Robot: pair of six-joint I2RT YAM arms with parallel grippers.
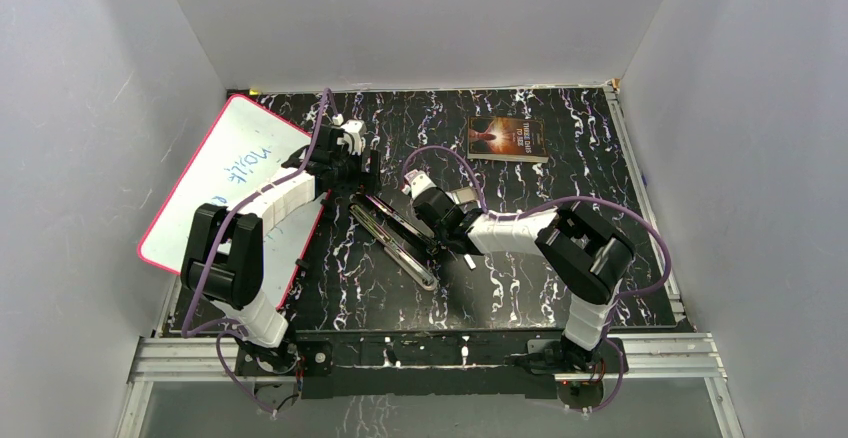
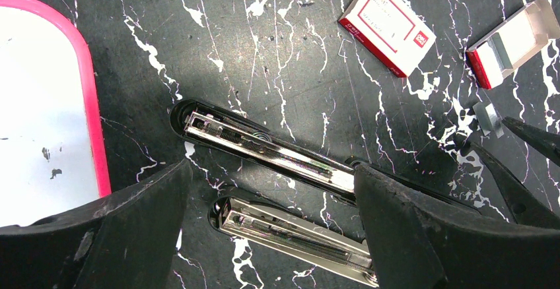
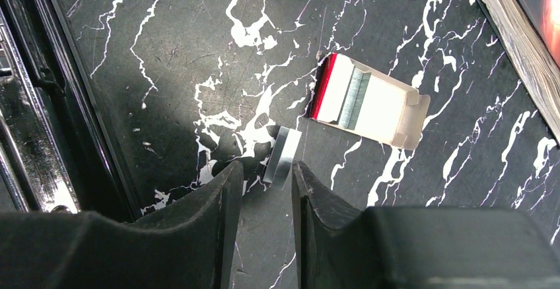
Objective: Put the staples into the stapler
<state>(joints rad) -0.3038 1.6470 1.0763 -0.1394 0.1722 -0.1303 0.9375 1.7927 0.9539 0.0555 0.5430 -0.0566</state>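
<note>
The stapler (image 1: 395, 238) lies opened out flat mid-table, its two silvery channels (image 2: 264, 147) facing up. My left gripper (image 2: 272, 169) hovers over it, open wide, with one finger on each side of the lower channel (image 2: 290, 233) and nothing held. A short silvery strip of staples (image 3: 282, 157) lies flat on the table, its near end between the tips of my right gripper (image 3: 265, 167). That gripper is open with a clear gap and is not pinching the strip. More staples (image 3: 354, 97) sit in an open red-and-white box tray (image 3: 370, 101) just beyond.
A closed red-and-white staple box (image 2: 387, 25) lies beside the open tray (image 2: 512, 41). A pink-rimmed whiteboard (image 1: 235, 173) lies at the left and a book (image 1: 508, 138) at the back right. The stapler's black body (image 3: 33, 124) runs along my right gripper's left side.
</note>
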